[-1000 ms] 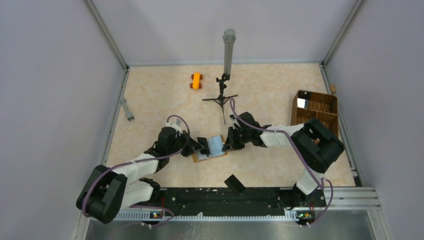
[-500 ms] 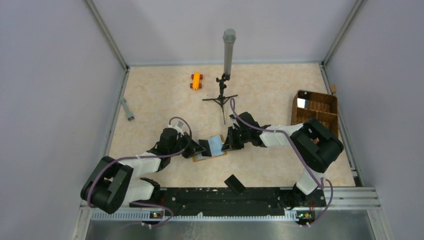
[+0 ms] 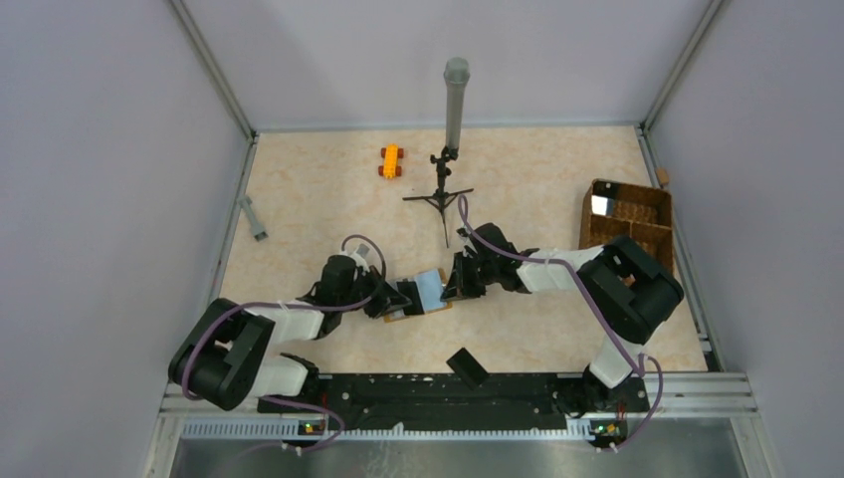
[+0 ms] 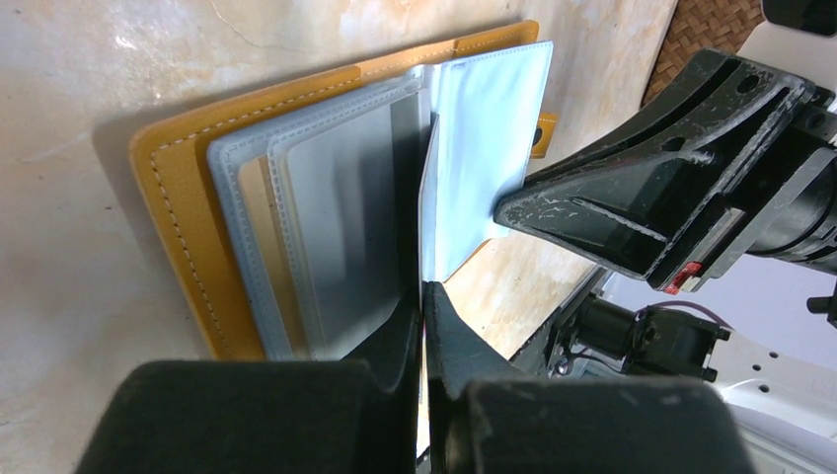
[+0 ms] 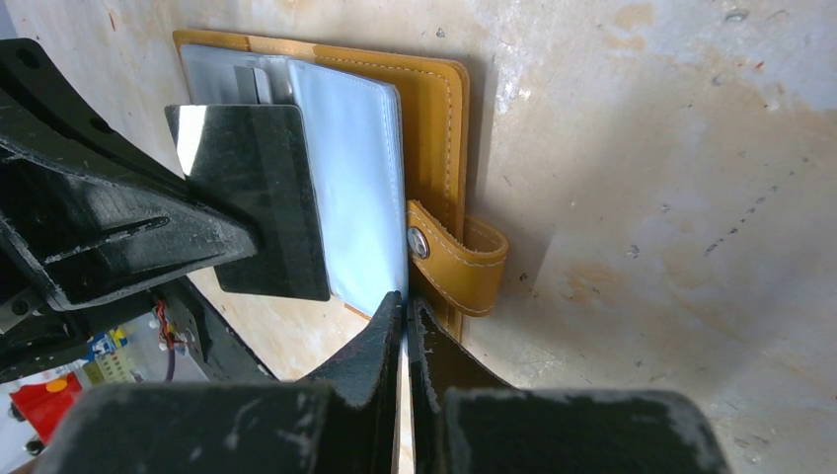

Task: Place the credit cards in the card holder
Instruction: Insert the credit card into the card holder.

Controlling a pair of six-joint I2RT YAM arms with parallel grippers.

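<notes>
1. Under the left end effector (image 4: 424, 296) and the right end effector (image 5: 406, 308) lies the pale, marbled surface (image 3: 557, 169). The two tips meet over its middle.
2. Off to the right of the right end effector sits a brown wicker basket (image 3: 637, 211), well apart from it.
3. Far beyond both tips stands a black three-legged stand (image 3: 443, 194) with a grey tube on top.
4. Right below both tips lies the card holder (image 4: 178, 188). It is mustard-orange, open and flat on the surface, with its see-through pockets facing up.
5. The left end effector's fingers are pressed together, pinching a shiny card (image 5: 252, 207) by one end. The card sits tilted up over the open card holder, between the two tips. I cannot tell if its far end is inside a pocket.
6. The right end effector is pressed together too, nipping the edge of a pale page (image 5: 355, 178) of the card holder, just beside the card.
7. Far beyond the left end effector sits a small orange toy car (image 3: 390, 160), near the stand.
8. Close by the right tips, a little strap (image 5: 469, 267) with a round snap sticks out from the card holder's edge.
</notes>
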